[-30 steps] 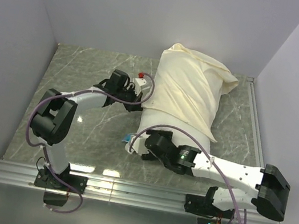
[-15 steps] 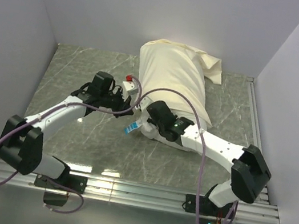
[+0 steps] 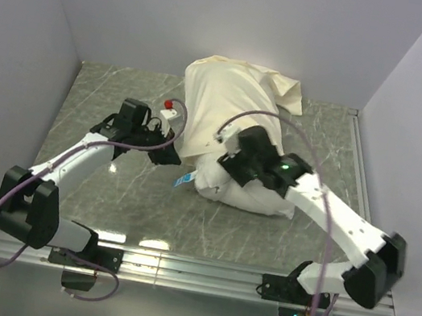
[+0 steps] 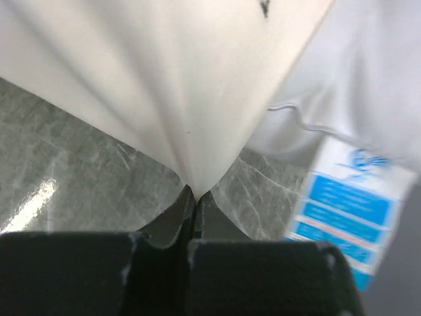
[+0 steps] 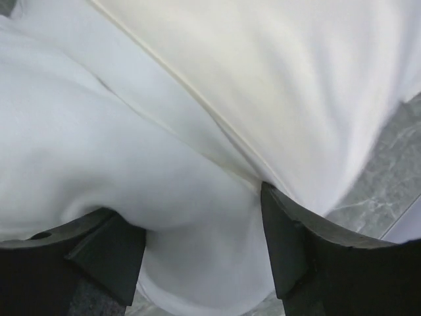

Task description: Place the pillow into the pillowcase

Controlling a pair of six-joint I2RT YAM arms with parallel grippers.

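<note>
The cream pillowcase (image 3: 229,104) covers most of the white pillow (image 3: 249,199), whose near end sticks out bare. My left gripper (image 3: 170,149) is shut on the pillowcase's left edge; in the left wrist view the cloth (image 4: 164,79) fans up from the pinched fingertips (image 4: 195,192), with a dark speck (image 4: 264,8) on it. A blue-and-white tag (image 3: 184,179) hangs off the pillow's near left corner and also shows in the left wrist view (image 4: 348,210). My right gripper (image 3: 225,160) is open and pressed into the pillow (image 5: 99,131), which bulges between its fingers (image 5: 200,220) beside the pillowcase hem (image 5: 296,79).
The bundle lies at the back middle of the grey marble table (image 3: 107,99). Pale walls close the left, back and right sides. A metal rail (image 3: 191,269) runs along the near edge by the arm bases.
The pillow and pillowcase have shifted left. My right gripper moved from the pillow's near end up onto its side. My left gripper pulled the pillowcase edge leftward.
</note>
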